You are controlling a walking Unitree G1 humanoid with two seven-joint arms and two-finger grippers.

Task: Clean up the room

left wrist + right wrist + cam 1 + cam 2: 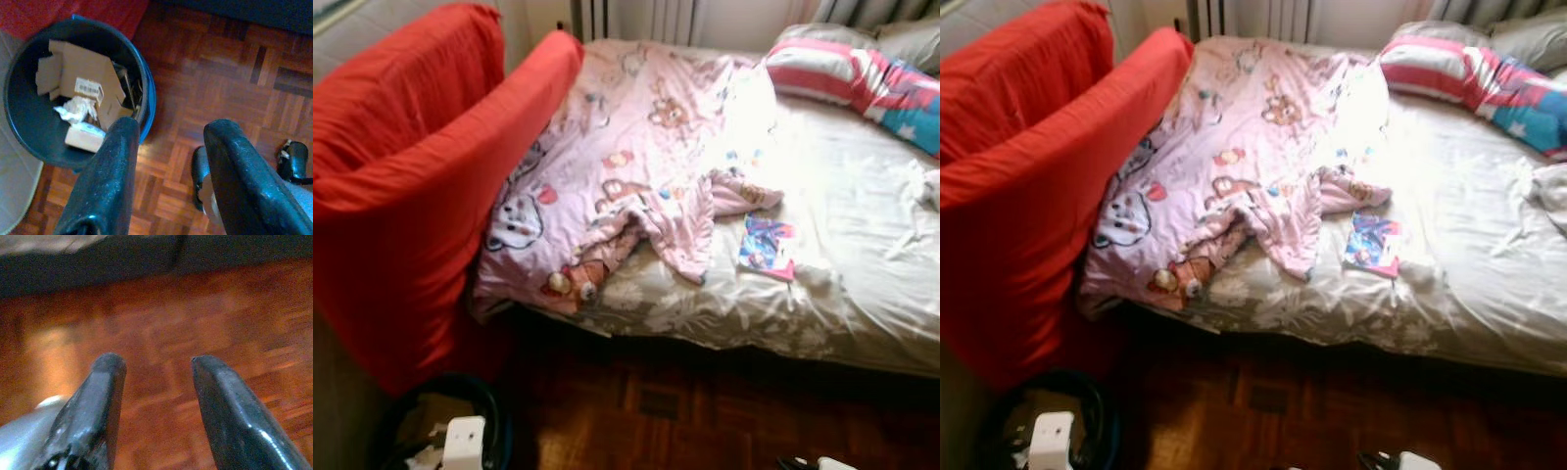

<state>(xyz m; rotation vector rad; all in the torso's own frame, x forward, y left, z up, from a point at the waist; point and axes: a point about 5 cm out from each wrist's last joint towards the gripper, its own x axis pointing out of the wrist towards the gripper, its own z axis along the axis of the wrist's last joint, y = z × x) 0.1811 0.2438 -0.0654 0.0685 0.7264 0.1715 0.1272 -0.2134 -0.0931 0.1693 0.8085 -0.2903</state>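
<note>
A bed (862, 323) with a pale floral sheet stands before me. A pink cartoon-print blanket (636, 166) lies crumpled across its left half. A small colourful book (767, 247) rests on the sheet near the front edge. My left gripper (171, 132) hangs open with nothing held, above the wooden floor next to a dark blue bin (29, 127) that holds cardboard and crumpled paper. My right gripper (156, 363) hangs open with nothing between its fingers over bare parquet (161, 328) near the bed's dark base.
A red folded mattress stands at the left against the bed. A striped pillow (842, 73) and a blue starred one (915, 113) lie at the head. A white crumpled cloth (928, 186) sits at the right edge. The bin (450, 421) is at my lower left.
</note>
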